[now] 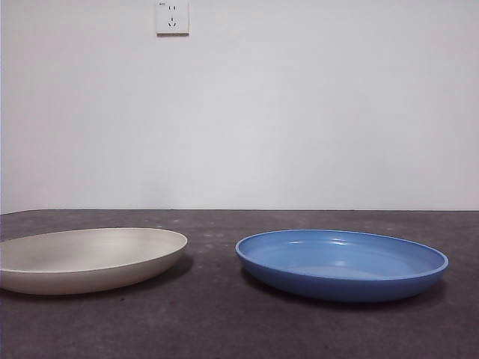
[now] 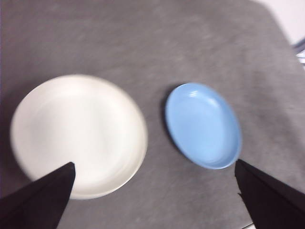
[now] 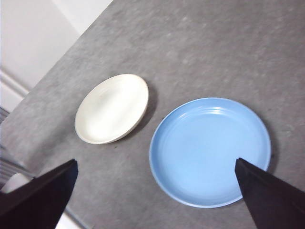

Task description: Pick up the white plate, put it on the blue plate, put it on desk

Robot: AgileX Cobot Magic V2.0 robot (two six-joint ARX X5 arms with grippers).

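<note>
White plate (image 1: 90,258) sits lower left on the desk (image 1: 224,321), apart from the blue plate (image 1: 342,262). I see both grippers, left gripper (image 2: 152,200) and right gripper (image 3: 155,200), spread wide and empty above them.

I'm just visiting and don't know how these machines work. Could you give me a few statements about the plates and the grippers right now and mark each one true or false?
1. The white plate and the blue plate lie side by side on the desk without touching. True.
2. The white plate is stacked on the blue plate. False: each rests on the desk by itself, with a gap between them.
3. The left gripper is open and holds nothing. True.
4. The right gripper is clamped on the blue plate's rim. False: it is open, above the plates, touching neither.
5. Both plates are empty. True.
6. An arm shows in the front view. False: only the plates, the desk, the wall and a wall socket show there.
</note>
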